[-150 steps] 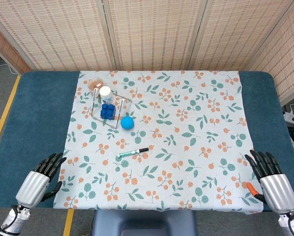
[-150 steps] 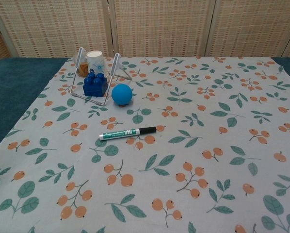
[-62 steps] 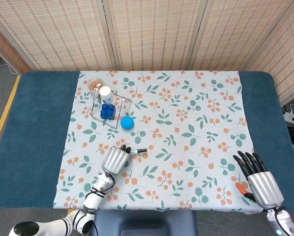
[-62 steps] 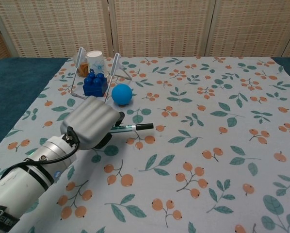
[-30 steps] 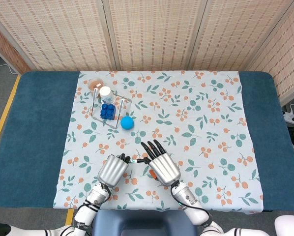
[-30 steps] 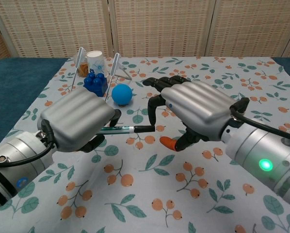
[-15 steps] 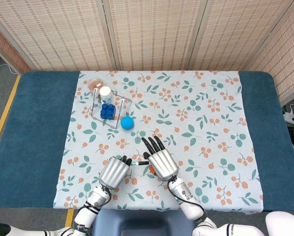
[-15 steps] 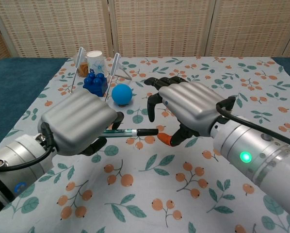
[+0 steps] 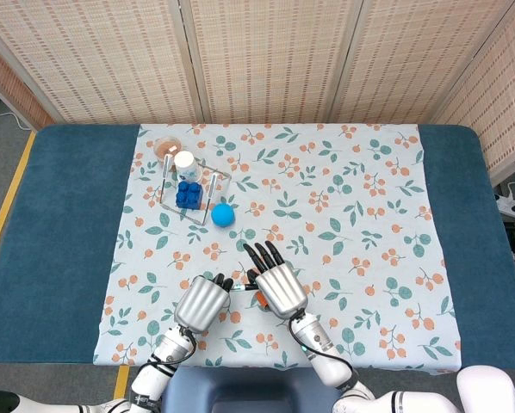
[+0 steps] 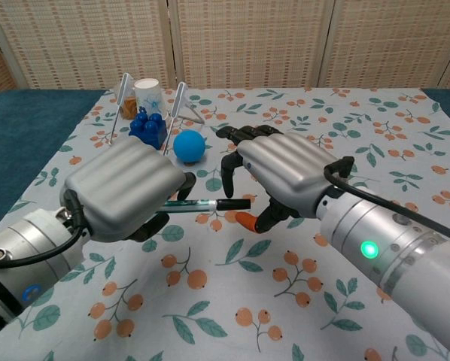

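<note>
Gripping the marker (image 10: 199, 204) near the middle of its barrel, the left hand (image 10: 126, 189) sits knuckles up at the near edge of the floral cloth (image 10: 360, 173), fingers curled under and around the pen. The marker lies roughly level, its black cap end (image 10: 233, 204) pointing right and projecting clear of the fist. In the head view the left hand (image 9: 201, 301) and its forearm enter from the near edge of the worktop (image 9: 64, 224), angled slightly towards the far right.

The right hand (image 10: 281, 174) is positioned just right of the left, palm down, with its fingers (image 10: 229, 162) spread and arched over the cap end. Its orange-tipped thumb (image 10: 247, 220) lies below and just near of the cap. Whether any finger actually touches the cap cannot be determined; the hand holds nothing visibly. In the head view the right hand (image 9: 277, 284) is just beside the left one, fingers pointing far-left.

Further away to the left stand a blue ball (image 10: 189, 146), a blue block (image 10: 148, 128), a white cup (image 10: 148, 94) and a wire rack (image 10: 176, 101).
</note>
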`<state>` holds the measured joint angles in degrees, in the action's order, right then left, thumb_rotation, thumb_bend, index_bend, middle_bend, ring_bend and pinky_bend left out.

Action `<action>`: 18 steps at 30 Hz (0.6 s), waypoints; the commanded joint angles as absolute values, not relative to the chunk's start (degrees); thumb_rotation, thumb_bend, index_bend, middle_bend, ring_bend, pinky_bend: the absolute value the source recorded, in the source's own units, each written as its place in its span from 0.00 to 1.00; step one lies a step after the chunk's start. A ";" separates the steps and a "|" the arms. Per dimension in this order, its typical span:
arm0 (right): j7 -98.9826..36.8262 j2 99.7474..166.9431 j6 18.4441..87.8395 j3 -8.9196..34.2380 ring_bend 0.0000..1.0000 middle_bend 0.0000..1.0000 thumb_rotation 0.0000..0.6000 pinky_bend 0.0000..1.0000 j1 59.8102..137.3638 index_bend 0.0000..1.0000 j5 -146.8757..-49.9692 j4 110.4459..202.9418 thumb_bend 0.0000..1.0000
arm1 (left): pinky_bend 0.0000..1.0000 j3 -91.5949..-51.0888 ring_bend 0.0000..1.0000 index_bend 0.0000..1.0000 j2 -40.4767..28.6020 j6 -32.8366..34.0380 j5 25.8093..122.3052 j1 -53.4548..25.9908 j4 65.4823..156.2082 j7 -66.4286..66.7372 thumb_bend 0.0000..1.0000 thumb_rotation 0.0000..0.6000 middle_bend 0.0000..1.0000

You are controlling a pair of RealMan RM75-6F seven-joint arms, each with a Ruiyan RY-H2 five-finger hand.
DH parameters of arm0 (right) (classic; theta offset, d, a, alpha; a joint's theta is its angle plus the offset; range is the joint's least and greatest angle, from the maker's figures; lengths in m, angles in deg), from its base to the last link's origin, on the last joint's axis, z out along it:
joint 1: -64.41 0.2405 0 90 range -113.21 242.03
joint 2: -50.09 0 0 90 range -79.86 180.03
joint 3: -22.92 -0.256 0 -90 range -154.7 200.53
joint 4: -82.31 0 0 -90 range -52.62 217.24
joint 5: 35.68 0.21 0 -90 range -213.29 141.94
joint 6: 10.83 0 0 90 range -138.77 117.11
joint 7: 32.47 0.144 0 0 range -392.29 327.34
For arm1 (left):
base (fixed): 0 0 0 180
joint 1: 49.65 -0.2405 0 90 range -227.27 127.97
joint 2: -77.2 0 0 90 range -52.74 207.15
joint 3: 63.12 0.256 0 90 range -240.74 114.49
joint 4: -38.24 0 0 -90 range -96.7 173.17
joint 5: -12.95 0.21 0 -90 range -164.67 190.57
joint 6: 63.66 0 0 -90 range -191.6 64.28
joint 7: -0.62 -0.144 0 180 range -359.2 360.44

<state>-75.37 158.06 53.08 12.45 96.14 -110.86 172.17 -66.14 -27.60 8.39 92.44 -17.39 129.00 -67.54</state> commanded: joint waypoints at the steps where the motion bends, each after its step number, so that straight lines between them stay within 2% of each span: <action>1: -75.37 158.29 53.26 12.68 0.00 0.00 1.00 0.00 96.35 0.49 -110.62 171.98 0.21 | 1.00 -66.03 0.91 0.91 -27.53 8.43 92.50 -17.45 129.19 -67.46 0.57 1.00 1.00; 12: -74.51 158.94 53.96 13.35 0.00 0.00 1.00 0.00 97.15 0.54 -109.85 170.84 0.21 | 1.00 -65.78 0.91 0.91 -27.36 8.52 92.90 -17.54 129.42 -67.36 0.57 1.00 1.00; 18: -73.70 158.58 54.48 13.36 0.00 0.00 1.00 0.00 97.46 0.54 -109.95 171.05 0.21 | 1.00 -65.87 0.91 0.91 -27.23 8.46 92.83 -17.55 129.31 -67.48 0.57 1.00 1.00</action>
<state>-73.76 158.64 54.43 13.35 97.43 -109.91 171.01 -65.86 -27.24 8.47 92.84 -17.55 129.32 -67.46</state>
